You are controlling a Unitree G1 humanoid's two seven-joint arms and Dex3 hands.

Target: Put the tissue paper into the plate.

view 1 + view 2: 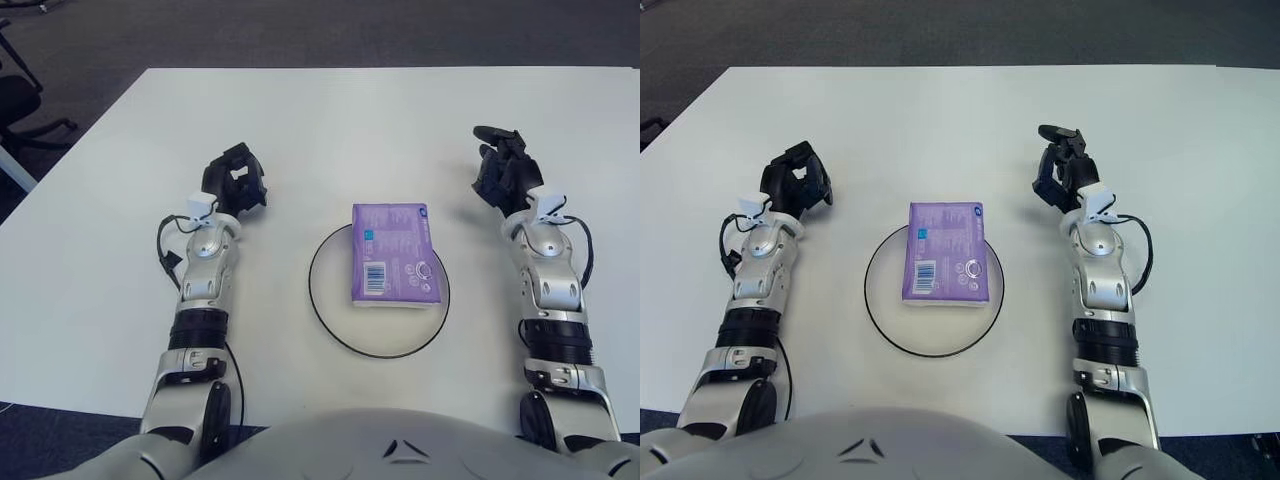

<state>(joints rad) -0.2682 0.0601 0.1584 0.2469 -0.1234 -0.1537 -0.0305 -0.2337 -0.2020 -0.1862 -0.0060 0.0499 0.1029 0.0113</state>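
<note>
One purple tissue paper pack (394,254) lies flat inside the plate (330,320), a white dish with a thin dark rim, near the middle of the white tabletop (320,120). We see our right robot hand (505,172) at about two o'clock from the pack, well apart from it, fingers loosely curled and holding nothing. Our left robot hand (236,184) shows at about ten o'clock from the pack, also apart from the plate, its fingers curled inward around nothing.
</note>
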